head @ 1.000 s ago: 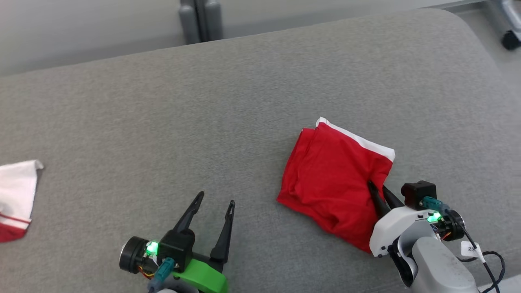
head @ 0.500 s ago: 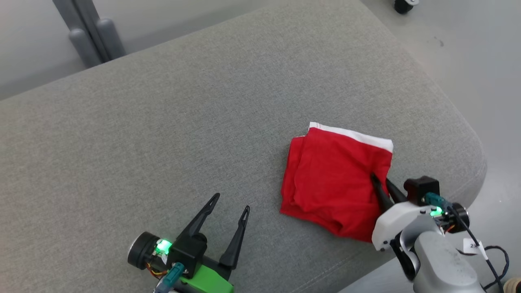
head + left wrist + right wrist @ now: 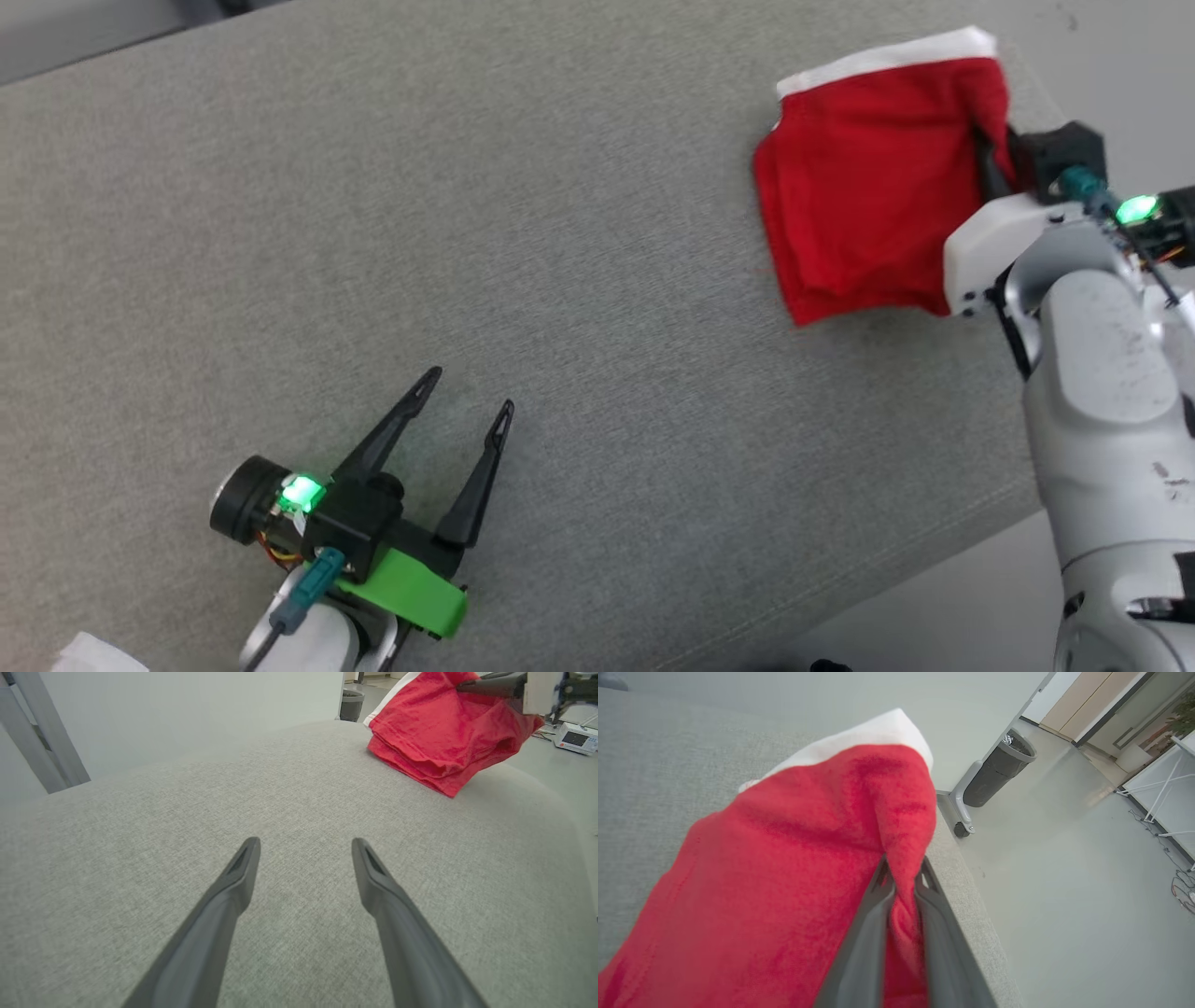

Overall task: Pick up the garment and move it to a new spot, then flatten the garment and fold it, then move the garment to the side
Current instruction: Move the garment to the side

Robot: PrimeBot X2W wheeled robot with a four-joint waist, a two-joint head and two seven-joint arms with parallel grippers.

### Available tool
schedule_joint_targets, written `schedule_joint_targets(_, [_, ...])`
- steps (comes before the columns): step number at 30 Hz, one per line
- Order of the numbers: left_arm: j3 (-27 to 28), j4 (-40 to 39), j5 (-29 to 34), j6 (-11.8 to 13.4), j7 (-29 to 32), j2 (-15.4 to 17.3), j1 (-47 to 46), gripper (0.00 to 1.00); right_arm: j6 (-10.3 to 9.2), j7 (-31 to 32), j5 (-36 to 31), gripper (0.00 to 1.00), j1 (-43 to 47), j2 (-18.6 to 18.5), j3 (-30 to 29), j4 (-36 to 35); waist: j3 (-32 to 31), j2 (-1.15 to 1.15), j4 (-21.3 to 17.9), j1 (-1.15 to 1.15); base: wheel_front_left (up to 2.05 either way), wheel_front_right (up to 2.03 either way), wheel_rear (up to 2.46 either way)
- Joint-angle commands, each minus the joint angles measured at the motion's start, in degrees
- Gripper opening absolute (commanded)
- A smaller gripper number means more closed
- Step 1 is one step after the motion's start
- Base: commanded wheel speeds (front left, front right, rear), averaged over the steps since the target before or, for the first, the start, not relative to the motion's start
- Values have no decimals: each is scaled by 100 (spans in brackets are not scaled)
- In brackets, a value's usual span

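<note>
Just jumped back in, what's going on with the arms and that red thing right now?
The right end effector is clamped on a bunched edge of the red garment, which is folded with a white band along its far side. It sits near the right edge of the gray cushion. The pinched edge is raised, and the rest appears to rest on the cushion. The left end effector is open over bare cushion, well apart from the garment and holding nothing.

The folded red garment (image 3: pixel 868 187), white-banded, seemingly rests, with its pinched edge lifted, near the right edge of the cushion (image 3: pixel 467 233).
</note>
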Motion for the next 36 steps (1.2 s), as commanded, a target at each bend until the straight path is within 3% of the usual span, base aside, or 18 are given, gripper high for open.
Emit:
schedule_joint_targets(1, [39,-63,-75,-17,-1,82,-191,100,-11,179,-280,0,-182,-69,-227,-69,816,0,799,0,0,0,0])
schedule_joint_targets(9, [-10,-293,-208,-17,-1,188,-519,100,-11,855,-1397,0,-629,-295,-1421,-541,1285,0,1286,0,0,0,0])
schedule_joint_targets(17, [-17,-374,-302,-16,4,202,-620,100,-11,1255,-1726,0,-788,-720,-2051,-1243,1453,0,1529,0,0,0,0])
schedule_joint_targets(18, [-20,-366,-311,-16,4,197,-614,100,-11,1238,-1734,6,-820,-742,-2166,-1391,1456,0,1544,0,0,0,0])
schedule_joint_targets(19, [-30,-352,-323,-16,5,193,-619,100,-11,1152,-1742,100,-842,-776,-2218,-1580,1460,0,1565,0,0,0,0])
schedule_joint_targets(24, [67,-237,-361,-3,6,94,-637,100,-11,835,-1767,100,-867,-582,-2457,-1898,1349,0,1622,0,0,0,0])
schedule_joint_targets(28, [235,-126,-328,-3,6,-47,-579,100,-11,114,-1697,100,-1000,-205,-2595,-1698,1053,0,1665,0,0,0,0])
schedule_joint_targets(34, [713,155,-173,-3,2,-343,-388,100,-11,-546,-1324,100,-848,19,-2053,-1146,417,0,1731,0,0,0,0])
schedule_joint_targets(36, [877,279,-105,-3,0,-434,-341,100,-11,-595,-852,100,-757,41,-1625,-846,199,0,1783,0,0,0,0])
